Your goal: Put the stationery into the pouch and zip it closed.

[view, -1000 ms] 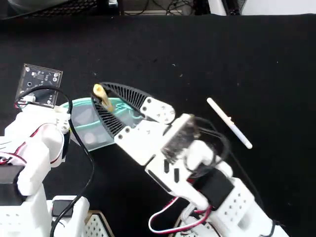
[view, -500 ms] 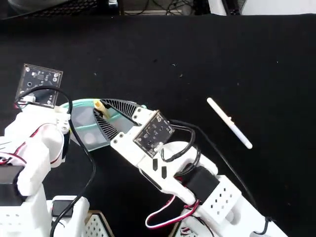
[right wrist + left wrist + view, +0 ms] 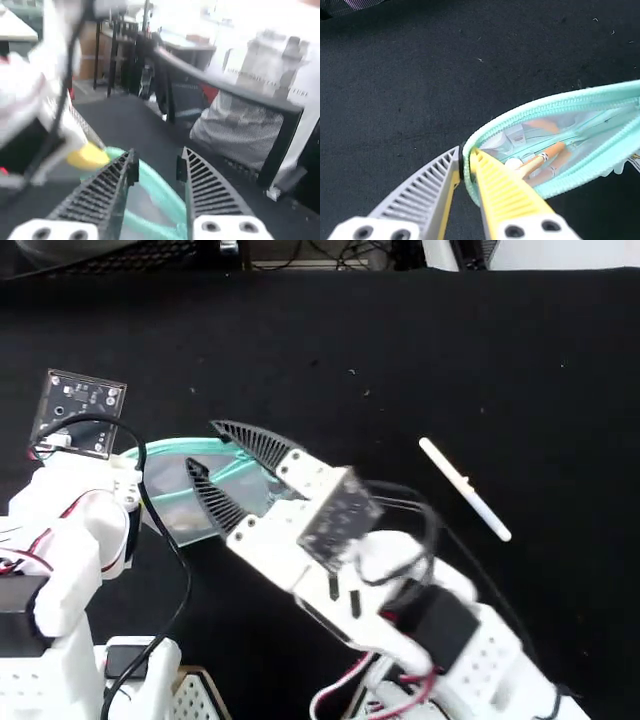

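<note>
The left gripper [image 3: 465, 162] pinches the end rim of the pouch [image 3: 545, 107], apparently to keep its mouth propped open. The right gripper [image 3: 203, 445] hangs over that mouth, jaws spread and empty. A white pen [image 3: 465, 490] lies well apart, not yet packed.

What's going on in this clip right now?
The left tool pinches the end of the mint-green pouch, which lies open on the black table with orange pencils inside. The right tool hangs open over the pouch's mouth, holding nothing. A white pen lies on the table off to the side, not yet packed, and the zip is not closed.
</note>
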